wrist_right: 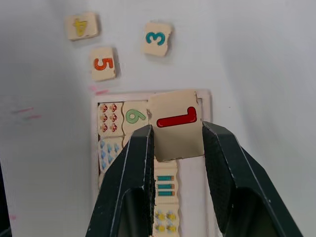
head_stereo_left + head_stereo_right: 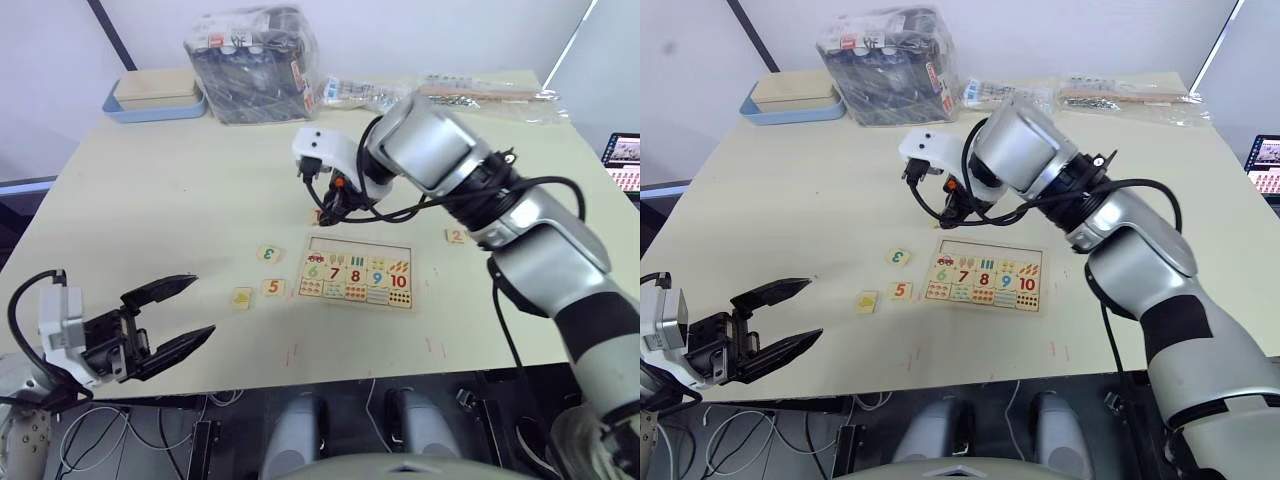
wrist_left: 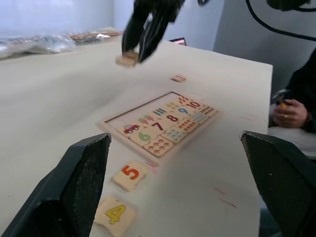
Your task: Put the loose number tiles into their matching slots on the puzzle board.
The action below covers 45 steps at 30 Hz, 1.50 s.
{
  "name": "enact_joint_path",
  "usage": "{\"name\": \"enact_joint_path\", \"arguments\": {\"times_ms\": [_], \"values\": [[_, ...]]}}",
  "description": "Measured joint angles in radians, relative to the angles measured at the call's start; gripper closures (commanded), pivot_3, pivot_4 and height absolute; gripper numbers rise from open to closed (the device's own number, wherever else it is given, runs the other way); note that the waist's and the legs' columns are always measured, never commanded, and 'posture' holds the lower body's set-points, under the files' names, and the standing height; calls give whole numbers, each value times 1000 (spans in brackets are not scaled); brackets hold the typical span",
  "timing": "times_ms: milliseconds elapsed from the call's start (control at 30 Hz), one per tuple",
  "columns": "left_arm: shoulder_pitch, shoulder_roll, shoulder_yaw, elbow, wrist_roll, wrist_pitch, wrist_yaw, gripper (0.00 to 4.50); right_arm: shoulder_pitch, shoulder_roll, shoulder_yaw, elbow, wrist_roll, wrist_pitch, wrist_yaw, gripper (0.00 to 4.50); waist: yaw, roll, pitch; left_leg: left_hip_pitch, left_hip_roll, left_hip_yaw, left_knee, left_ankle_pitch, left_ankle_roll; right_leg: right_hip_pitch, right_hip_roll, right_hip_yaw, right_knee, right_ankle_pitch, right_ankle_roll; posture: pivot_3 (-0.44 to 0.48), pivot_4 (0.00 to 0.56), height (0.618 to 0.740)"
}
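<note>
Your right gripper (image 1: pixel 175 140) pinches the 1 tile (image 1: pixel 176 123) by opposite edges, left gripper (image 2: pixel 185 312) wide open, empty; light, stiff, likely slick wood, so keep that edge grip.

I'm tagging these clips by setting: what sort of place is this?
Probably an indoor lab or office set up for robot trials. A plain pale table holds a wooden puzzle board, with bagged supplies stacked at its far edge by a white wall, and a seated person's hand shows beside it.
</note>
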Motion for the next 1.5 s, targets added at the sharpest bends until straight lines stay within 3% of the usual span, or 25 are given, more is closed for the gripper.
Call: {"name": "enact_joint_path", "arguments": {"times_ms": [467,1500], "values": [[28,-1,29,-36,-9,53,68,0,18,150,5,257,-100,-140,-83,3646,-2,3,3,0,0,0,0,1,-1,0,2,0,0,0,0,0,150,740],[26,-3,28,-16,26,53,62,0,59,259,-104,470,-218,-237,-152,3646,-3,4,4,0,1,0,0,2,-4,0,3,0,0,0,0,0,150,740]]}}
